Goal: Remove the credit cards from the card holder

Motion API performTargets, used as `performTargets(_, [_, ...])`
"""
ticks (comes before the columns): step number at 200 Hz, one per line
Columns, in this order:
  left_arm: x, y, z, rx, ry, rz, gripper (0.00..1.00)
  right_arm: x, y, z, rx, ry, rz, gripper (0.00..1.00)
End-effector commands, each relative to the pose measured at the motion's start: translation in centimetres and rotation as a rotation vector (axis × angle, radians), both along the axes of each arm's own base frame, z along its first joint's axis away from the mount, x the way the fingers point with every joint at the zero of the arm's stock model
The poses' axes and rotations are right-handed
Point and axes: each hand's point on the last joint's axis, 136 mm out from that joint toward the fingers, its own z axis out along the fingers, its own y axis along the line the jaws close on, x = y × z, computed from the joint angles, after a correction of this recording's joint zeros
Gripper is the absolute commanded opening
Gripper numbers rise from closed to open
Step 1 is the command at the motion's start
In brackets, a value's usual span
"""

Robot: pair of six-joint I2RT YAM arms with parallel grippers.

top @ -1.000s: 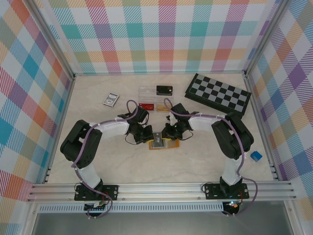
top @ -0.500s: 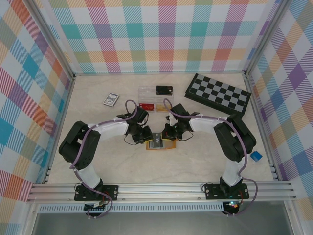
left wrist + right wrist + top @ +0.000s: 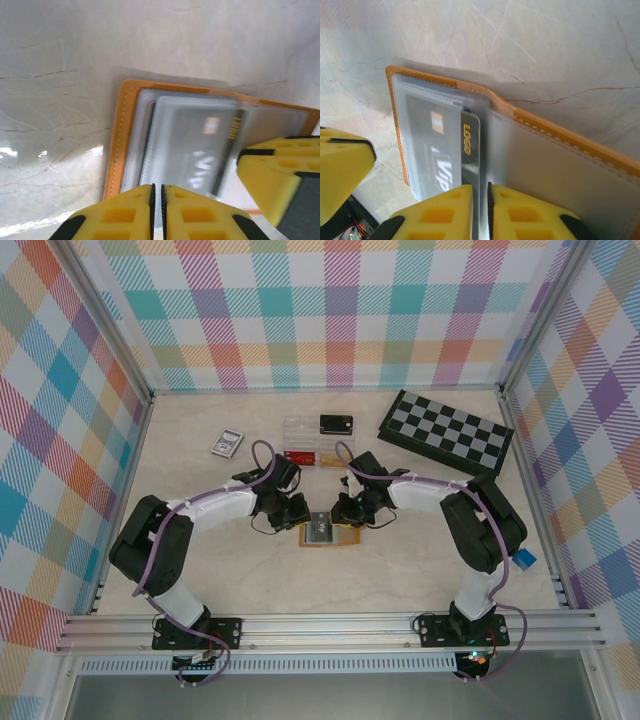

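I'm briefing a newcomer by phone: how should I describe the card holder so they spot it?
From the chessboard at the far right of the table, look nearer and left to mid-table. The card holder lies open there: a small orange-tan wallet, clear sleeves over a grey card, unlike the clear plastic box behind it.

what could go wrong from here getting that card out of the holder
The right gripper seems set to pinch just the exposed edge of the credit card, so it may slip off. The left gripper isn't holding the card holder, so the holder could drag along.
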Motion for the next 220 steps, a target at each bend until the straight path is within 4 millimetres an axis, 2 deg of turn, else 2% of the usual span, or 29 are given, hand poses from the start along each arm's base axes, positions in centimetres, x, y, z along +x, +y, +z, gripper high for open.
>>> performTargets(1, [0.1, -0.8, 0.8, -0.055, -0.013, -0.022, 0.13, -0.5, -0.1, -0.7, -0.014, 0.029, 0.008, 0.21])
performTargets(31, [0.1, -1.8, -0.1, -0.079, 0.013, -0.036, 0.11, -0.6, 0.2, -0.9, 0.004, 0.039, 0.015, 0.23])
performTargets(68, [0.1, -1.0, -2.0, -0.017, 0.045, -0.019, 0.08, -0.9, 0.9, -0.6, 0.048, 0.051, 0.038, 0.24])
performTargets(117, [-0.9, 0.0, -4.5, 0.041, 0.113, 0.004, 0.06, -0.9, 1.1, -0.9, 0.054, 0.064, 0.040, 0.23])
performTargets(165, [-1.4, 0.8, -4.8, 0.072, 0.121, 0.019, 0.06, -0.8, 0.9, -1.5, 0.030, 0.076, 0.036, 0.23])
performTargets(220, [-1.5, 0.7, -5.0, 0.063, 0.124, 0.016, 0.06, -0.8, 1.9, -1.0, 0.085, 0.083, 0.053, 0.18])
